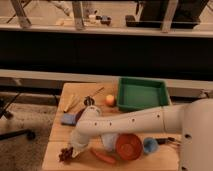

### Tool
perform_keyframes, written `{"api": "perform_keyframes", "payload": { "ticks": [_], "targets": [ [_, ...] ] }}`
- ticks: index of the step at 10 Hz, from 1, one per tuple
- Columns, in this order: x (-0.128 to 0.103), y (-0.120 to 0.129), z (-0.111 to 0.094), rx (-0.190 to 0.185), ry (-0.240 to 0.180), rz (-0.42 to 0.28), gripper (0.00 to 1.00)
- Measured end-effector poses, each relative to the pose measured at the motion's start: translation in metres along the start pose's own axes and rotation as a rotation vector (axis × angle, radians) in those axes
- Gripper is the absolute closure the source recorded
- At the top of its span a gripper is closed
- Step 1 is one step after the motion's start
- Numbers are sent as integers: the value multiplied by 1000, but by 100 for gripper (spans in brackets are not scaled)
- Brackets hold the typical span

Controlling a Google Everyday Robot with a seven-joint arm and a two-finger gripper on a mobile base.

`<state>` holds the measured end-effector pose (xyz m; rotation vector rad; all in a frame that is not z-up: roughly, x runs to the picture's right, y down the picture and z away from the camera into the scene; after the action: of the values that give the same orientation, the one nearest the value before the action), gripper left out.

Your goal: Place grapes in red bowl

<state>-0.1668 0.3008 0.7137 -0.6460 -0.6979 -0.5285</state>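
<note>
Two fingers closed at bumpy dark grapes; glossy round red bowl nearby.

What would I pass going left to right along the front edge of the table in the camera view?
First the grapes, with the end effector shut on them, then carrot, red bowl, blue cup.

One bunch of grapes, one red bowl, one carrot, one tray.
</note>
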Motion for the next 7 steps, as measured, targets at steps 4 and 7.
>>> {"api": "perform_keyframes", "payload": {
  "ticks": [4,7],
  "targets": [
    [-18,4,-26,26,11,-26,100],
    [-31,5,-51,53,15,-49,100]
  ]
}}
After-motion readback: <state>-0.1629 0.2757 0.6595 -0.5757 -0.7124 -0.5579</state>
